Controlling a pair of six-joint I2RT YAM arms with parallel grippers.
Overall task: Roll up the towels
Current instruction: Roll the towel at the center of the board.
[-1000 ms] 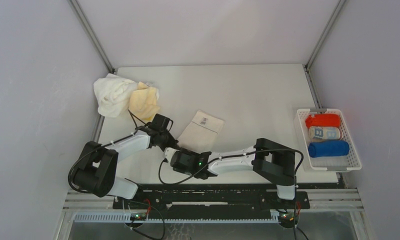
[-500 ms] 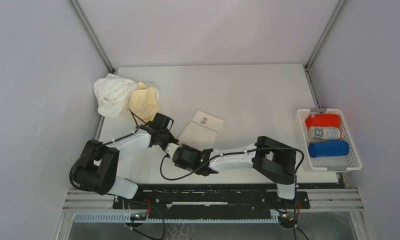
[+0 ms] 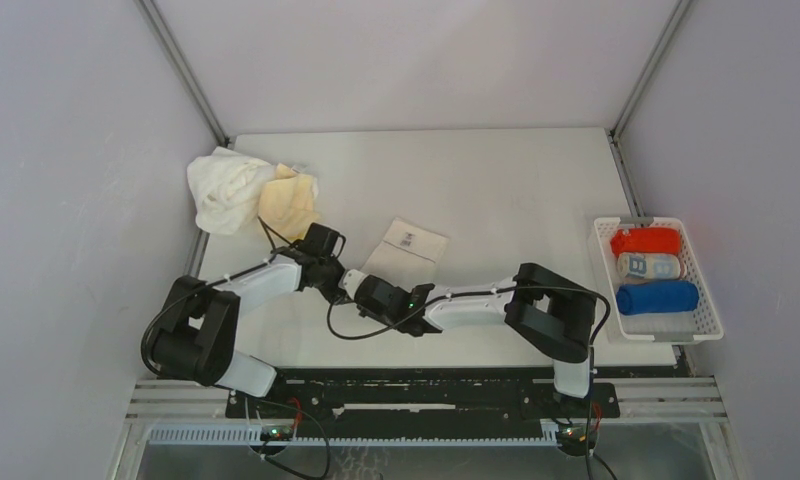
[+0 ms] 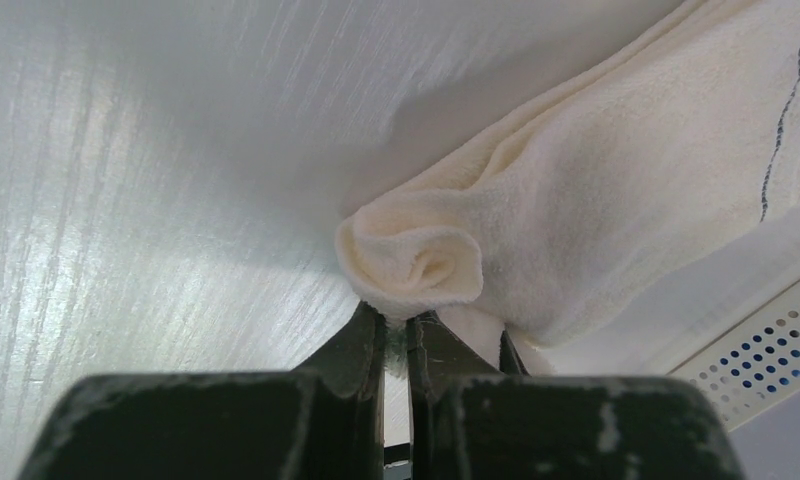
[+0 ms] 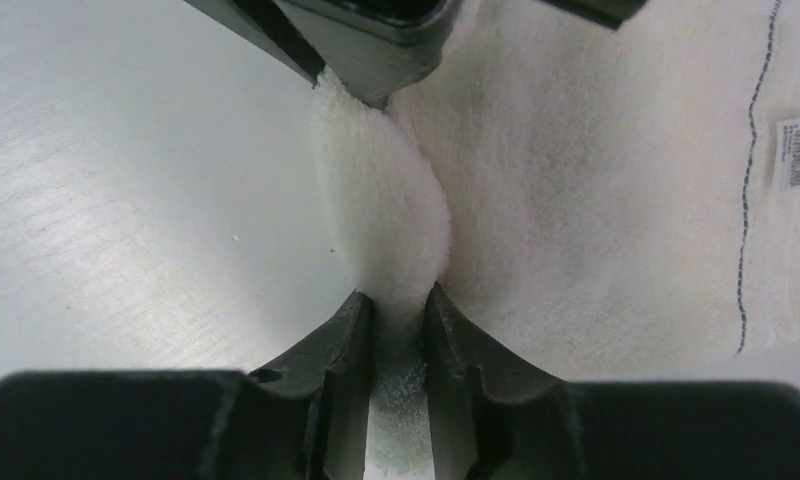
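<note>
A cream towel (image 3: pixel 408 252) lies flat on the table, with its near-left corner curled into a small roll (image 4: pixel 416 262). My left gripper (image 3: pixel 340 282) is shut on the cloth just under that roll (image 4: pixel 396 322). Facing it from the right, my right gripper (image 3: pixel 356 284) pinches a raised fold of the same edge (image 5: pixel 401 300). One of the left gripper's fingers (image 5: pixel 376 50) shows at the top of the right wrist view, a short length of bunched cloth (image 5: pixel 381 200) away. The rest of the cream towel (image 5: pixel 596 180) spreads out flat with its label showing.
A crumpled white towel (image 3: pixel 224 188) and a pale yellow one (image 3: pixel 289 203) lie at the back left. At the right edge a white slatted basket (image 3: pixel 704 300) holds rolled red (image 3: pixel 646 241), patterned (image 3: pixel 648 266) and blue (image 3: pixel 656 297) towels.
My right gripper has moved away from me to the towel's near-left edge and closed on a fold. The left gripper has kept its grip and hardly moved.
</note>
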